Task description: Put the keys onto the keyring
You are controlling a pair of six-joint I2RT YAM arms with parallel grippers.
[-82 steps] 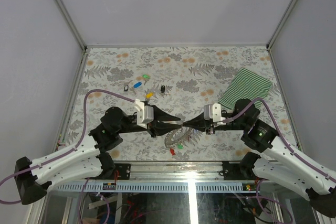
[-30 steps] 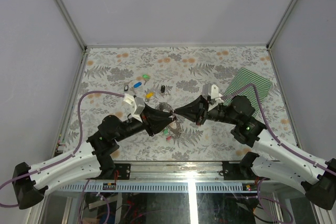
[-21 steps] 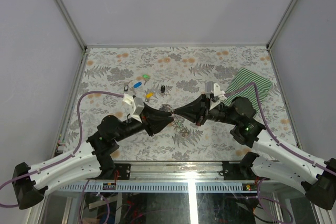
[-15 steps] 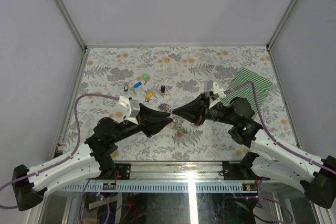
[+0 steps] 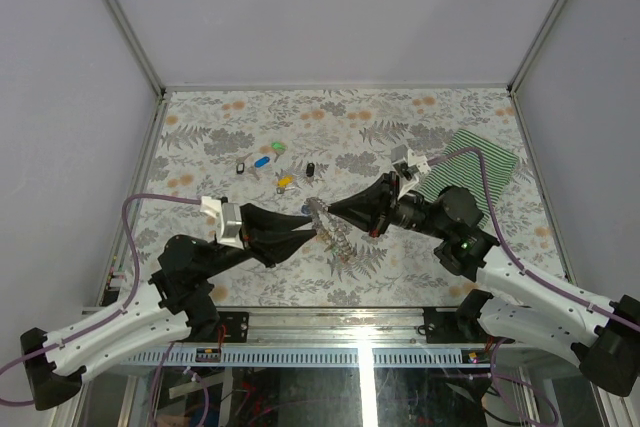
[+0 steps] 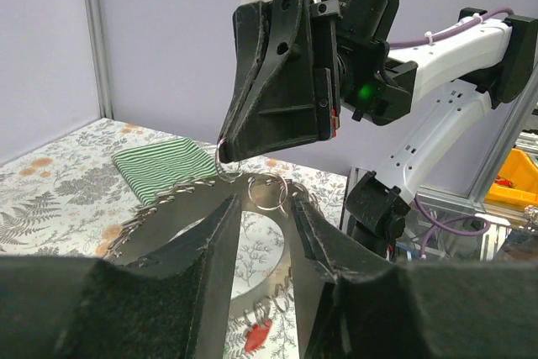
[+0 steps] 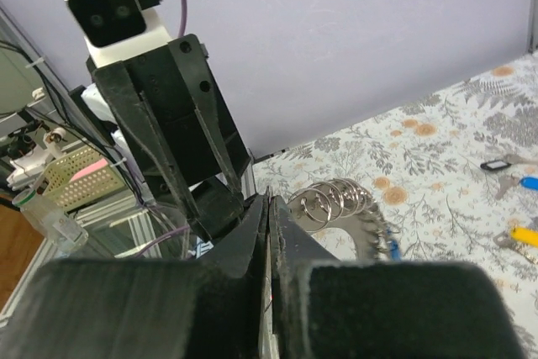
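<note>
Top view: left claw (image 5: 308, 227) is partway open at the keyring (image 5: 338, 239), which hangs from the right claw, the ring jutting past its tips. The right claw (image 5: 333, 210) is fully closed, its tip meeting the ring's far edge just beside the left claw's tips. 4 keys lie loose well beyond both claws: green key (image 5: 277, 149), blue key (image 5: 262, 161), yellow key (image 5: 284, 181), black key (image 5: 311, 169). A 5th small dark item near the blue one is also a key. A striped cloth (image 5: 470, 169) lies behind the right claw. Left wrist view: the keyring (image 6: 172, 212) hangs just beyond the left claw's (image 6: 262, 208) fingertips, with small wire loops along its edge. The right claw (image 6: 225, 155) faces those tips from across the ring. It pinches a loop. A red key (image 6: 256, 334) hangs below the ring, cut off by the frame, so its attachment is presumed, not seen. Right wrist view: the right claw (image 7: 267, 216) has its jaws pressed together. The left claw (image 7: 223, 191) faces it, and the ring's loops (image 7: 332, 199) sit just beyond the tip. The blue key (image 7: 530, 182) and yellow key (image 7: 519, 237) are clipped at the frame edge. Judgement: about 3 keys on, at least 5 left to do.
</note>
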